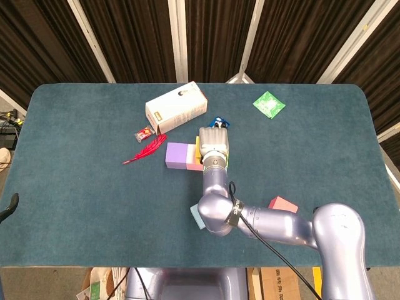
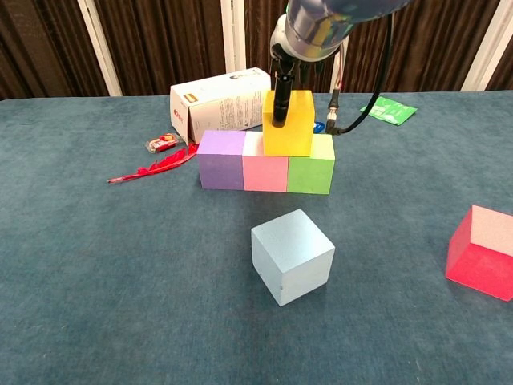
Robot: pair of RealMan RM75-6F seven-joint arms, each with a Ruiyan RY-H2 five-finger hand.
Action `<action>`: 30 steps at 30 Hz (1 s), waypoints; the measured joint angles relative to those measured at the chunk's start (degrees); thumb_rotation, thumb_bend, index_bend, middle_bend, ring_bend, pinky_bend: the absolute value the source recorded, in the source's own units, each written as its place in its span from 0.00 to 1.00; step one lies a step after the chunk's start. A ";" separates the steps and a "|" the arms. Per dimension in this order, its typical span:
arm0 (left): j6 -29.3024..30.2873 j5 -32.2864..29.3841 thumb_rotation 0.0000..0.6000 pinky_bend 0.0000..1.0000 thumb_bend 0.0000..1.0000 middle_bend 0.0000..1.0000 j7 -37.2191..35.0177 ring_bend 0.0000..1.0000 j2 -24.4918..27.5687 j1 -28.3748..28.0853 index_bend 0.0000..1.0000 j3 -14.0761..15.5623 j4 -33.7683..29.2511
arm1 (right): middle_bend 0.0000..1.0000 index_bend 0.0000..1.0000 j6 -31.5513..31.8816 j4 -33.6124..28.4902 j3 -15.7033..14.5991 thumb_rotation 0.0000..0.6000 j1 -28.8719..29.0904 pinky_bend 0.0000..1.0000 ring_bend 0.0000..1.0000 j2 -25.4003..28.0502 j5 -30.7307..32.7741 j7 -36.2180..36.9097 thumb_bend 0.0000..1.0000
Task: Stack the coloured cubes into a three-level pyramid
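Observation:
Purple (image 2: pixel 222 160), pink (image 2: pixel 265 171) and green (image 2: pixel 311 172) cubes stand in a row on the table. A yellow cube (image 2: pixel 296 128) sits on top, over the pink and green ones. My right hand (image 1: pixel 214 142) holds it from above, with a dark finger (image 2: pixel 280 100) down its front face. In the head view the hand hides most of the row; the purple cube (image 1: pixel 180 155) and part of the pink one show. A light blue cube (image 2: pixel 292 257) lies tilted in front of the row. A red cube (image 2: pixel 481 253) sits at the near right. A bit of my left hand is seen at the left edge of the head view.
A white carton (image 2: pixel 216 100) lies behind the row on the left. Beside it are a red feather (image 2: pixel 152 168) and a small red wrapper (image 2: pixel 160 143). A green packet (image 2: pixel 389 110) lies at the far right. My right arm (image 1: pixel 269 225) stretches over the near table.

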 measured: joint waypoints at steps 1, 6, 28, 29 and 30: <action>-0.01 0.00 1.00 0.00 0.35 0.01 0.01 0.00 -0.01 0.00 0.05 0.00 0.00 | 0.29 0.31 -0.01 0.00 0.07 1.00 -0.01 0.00 0.11 0.02 0.05 -0.06 0.27; -0.04 -0.03 1.00 0.00 0.35 0.01 0.07 0.00 -0.06 -0.03 0.05 0.00 0.04 | 0.28 0.28 -0.07 0.11 0.19 1.00 -0.06 0.00 0.11 -0.02 0.06 -0.17 0.27; 0.03 -0.21 1.00 0.00 0.35 0.01 0.10 0.00 -0.18 -0.05 0.05 -0.15 0.15 | 0.17 0.17 0.17 -0.20 0.58 1.00 0.03 0.00 0.03 -0.17 0.54 -1.13 0.27; 0.04 -0.23 1.00 0.00 0.35 0.01 0.09 0.00 -0.20 -0.06 0.05 -0.17 0.17 | 0.15 0.14 0.18 -0.30 0.62 1.00 0.02 0.00 0.02 -0.12 0.75 -1.28 0.27; 0.06 -0.24 1.00 0.00 0.35 0.01 0.09 0.00 -0.21 -0.06 0.05 -0.19 0.20 | 0.12 0.11 0.18 -0.41 0.69 1.00 0.01 0.00 0.01 -0.05 0.99 -1.43 0.27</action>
